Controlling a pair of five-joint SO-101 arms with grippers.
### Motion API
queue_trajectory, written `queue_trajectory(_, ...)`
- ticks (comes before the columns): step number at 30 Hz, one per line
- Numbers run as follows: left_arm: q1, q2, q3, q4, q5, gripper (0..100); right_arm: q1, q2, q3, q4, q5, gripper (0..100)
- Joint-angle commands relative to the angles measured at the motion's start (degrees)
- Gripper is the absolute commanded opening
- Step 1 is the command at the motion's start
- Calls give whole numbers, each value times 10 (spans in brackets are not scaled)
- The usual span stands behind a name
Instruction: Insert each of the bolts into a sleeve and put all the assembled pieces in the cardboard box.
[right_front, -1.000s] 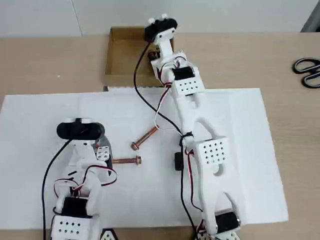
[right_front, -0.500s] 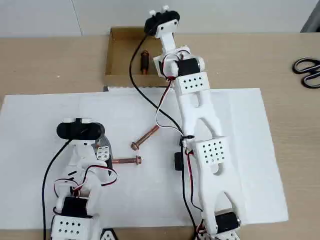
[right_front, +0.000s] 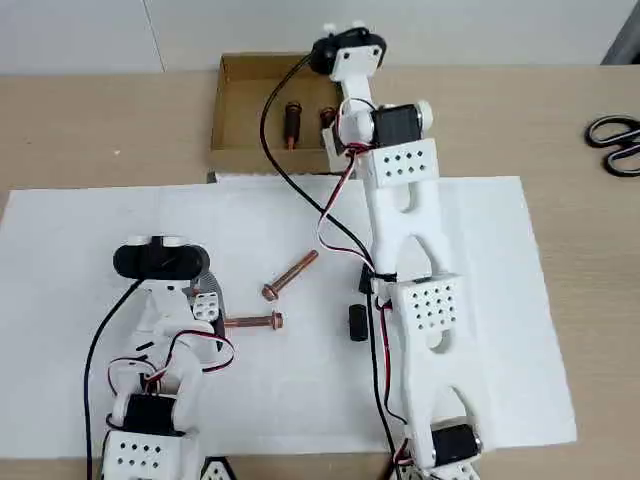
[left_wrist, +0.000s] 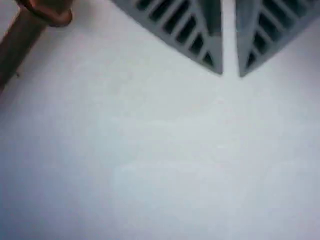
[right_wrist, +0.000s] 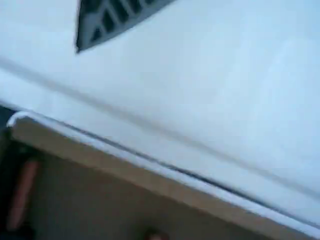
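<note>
The cardboard box (right_front: 245, 100) stands at the table's far edge. Two assembled pieces, a copper bolt in a dark sleeve each, lie inside it (right_front: 293, 122) (right_front: 327, 117). My right gripper (right_front: 337, 135) hangs over the box's near right corner, open and holding nothing. One of its fingers (right_wrist: 110, 17) and one piece (right_wrist: 22, 195) appear in the right wrist view. Two bare bolts (right_front: 290, 274) (right_front: 252, 321) lie on the white paper. My left gripper (left_wrist: 230, 65) is shut and empty, just left of the nearer bolt (left_wrist: 30, 22). A small black piece (right_front: 357, 322), perhaps a sleeve, sits beside the right arm.
A white paper sheet (right_front: 80, 240) covers the middle of the table. Scissors (right_front: 615, 135) lie at the far right edge. A small dark object (right_front: 211, 178) lies at the paper's far edge below the box. The right arm's cable runs across the paper.
The right arm has swung to the right over the box, uncovering first one assembled piece and then a second one. The left arm and both loose bolts stayed put.
</note>
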Motion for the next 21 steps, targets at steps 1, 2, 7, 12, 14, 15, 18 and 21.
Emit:
queue_trajectory(1,-2,-4,-2,-11,3,6,-9,-116,113,14,-45,220)
queue_trajectory(2,-2,-4,-2,-11,3,6,-12,-153,158,13,-60,220)
queue_trajectory(7,-2,-4,-2,-11,3,6,-28,-320,409,10,-114,220)
queue_trajectory(12,-2,-4,-2,-11,3,6,-31,-422,583,7,-162,220)
queue_trajectory(14,-2,-4,-2,-11,3,6,-31,-440,630,7,-178,220)
queue_trajectory(15,-2,-4,-2,-11,3,6,-31,-446,652,7,-187,220)
queue_trajectory(18,-2,-4,-2,-11,3,6,-31,-451,689,7,-215,220)
queue_trajectory(21,-2,-4,-2,-11,3,6,-32,-447,704,6,-234,220)
